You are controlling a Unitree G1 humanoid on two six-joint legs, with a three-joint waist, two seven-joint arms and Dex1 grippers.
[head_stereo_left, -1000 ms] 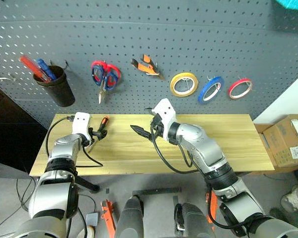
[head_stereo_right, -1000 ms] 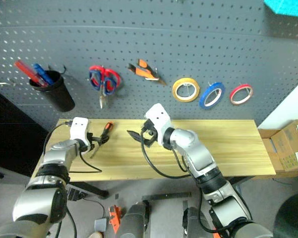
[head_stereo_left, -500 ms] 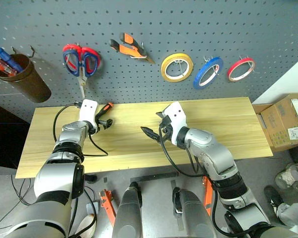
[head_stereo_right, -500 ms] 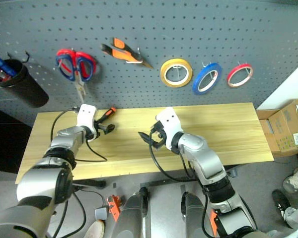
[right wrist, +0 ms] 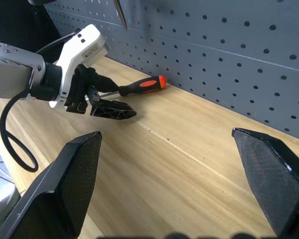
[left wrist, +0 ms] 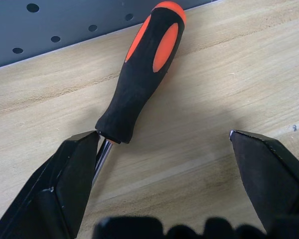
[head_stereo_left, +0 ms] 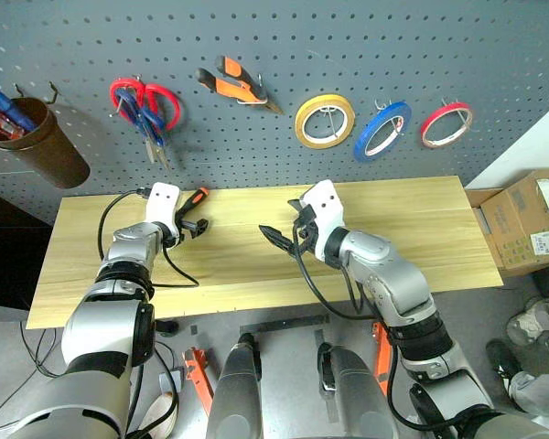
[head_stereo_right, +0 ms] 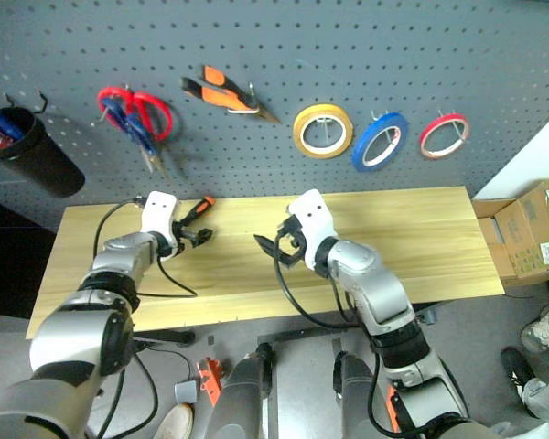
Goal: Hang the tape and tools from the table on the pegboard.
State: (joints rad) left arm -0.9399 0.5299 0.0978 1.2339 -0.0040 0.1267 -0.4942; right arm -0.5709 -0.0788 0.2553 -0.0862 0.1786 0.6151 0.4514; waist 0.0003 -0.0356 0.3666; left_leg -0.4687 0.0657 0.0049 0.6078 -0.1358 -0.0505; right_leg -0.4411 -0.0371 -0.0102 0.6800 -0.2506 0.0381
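The screwdriver [left wrist: 142, 74] with the orange-and-black handle lies on the table [head_stereo_left: 421, 238] by the foot of the pegboard [head_stereo_left: 302, 37]. My left gripper [left wrist: 164, 133] is open just behind it, one fingertip beside the shaft where it meets the handle. My right gripper [head_stereo_left: 284, 229] hovers open over the table's middle, pointing toward the left one, nothing between its fingers. On the pegboard hang the blue tape [head_stereo_left: 382, 130], the orange-and-black pliers [head_stereo_left: 233, 84], and dark-blue-handled scissors [head_stereo_left: 149, 123] on the same hook as a red-handled pair.
A yellow roll [head_stereo_left: 325, 121] and a red roll [head_stereo_left: 445, 124] flank the blue tape. A dark cup [head_stereo_left: 35, 142] with red and blue screwdrivers hangs at the far left. A cardboard box [head_stereo_left: 531, 224] stands right of the table. A black cable [head_stereo_left: 178, 274] loops on the wood.
The view tilted and shifted a second ago, then settled. My left gripper edged forward and down toward the screwdriver. The scissors on the pegboard hang more tilted than half a second ago.
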